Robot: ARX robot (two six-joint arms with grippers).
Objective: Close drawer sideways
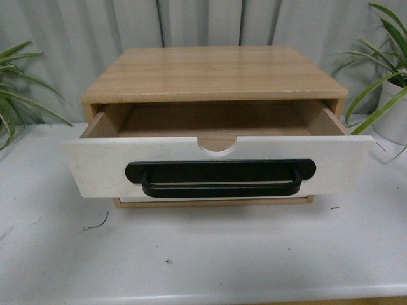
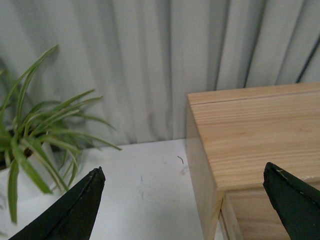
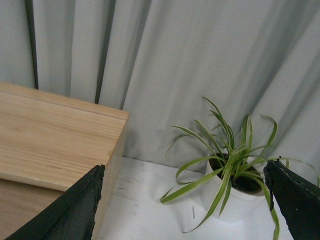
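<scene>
The drawer point(image 1: 95, 168) is pulled well out of the wooden cabinet point(image 1: 213, 73) on the white table. It has a wide white front, a long black bar handle point(image 1: 219, 179) and a half-round notch point(image 1: 217, 145) in its top edge. Its inside looks empty. Neither gripper shows in the front view. My left gripper point(image 2: 185, 200) is open and empty above the cabinet's left top corner point(image 2: 240, 135), with part of the drawer's wooden side point(image 2: 250, 215) below. My right gripper point(image 3: 185, 200) is open and empty beside the cabinet's right top corner point(image 3: 55, 140).
A potted plant in a white pot point(image 1: 391, 95) stands right of the cabinet; it also shows in the right wrist view point(image 3: 232, 192). Another plant point(image 1: 16, 95) stands at the left, also in the left wrist view point(image 2: 37, 135). A grey curtain point(image 1: 210, 22) hangs behind. The table's front edge point(image 1: 210, 297) is near.
</scene>
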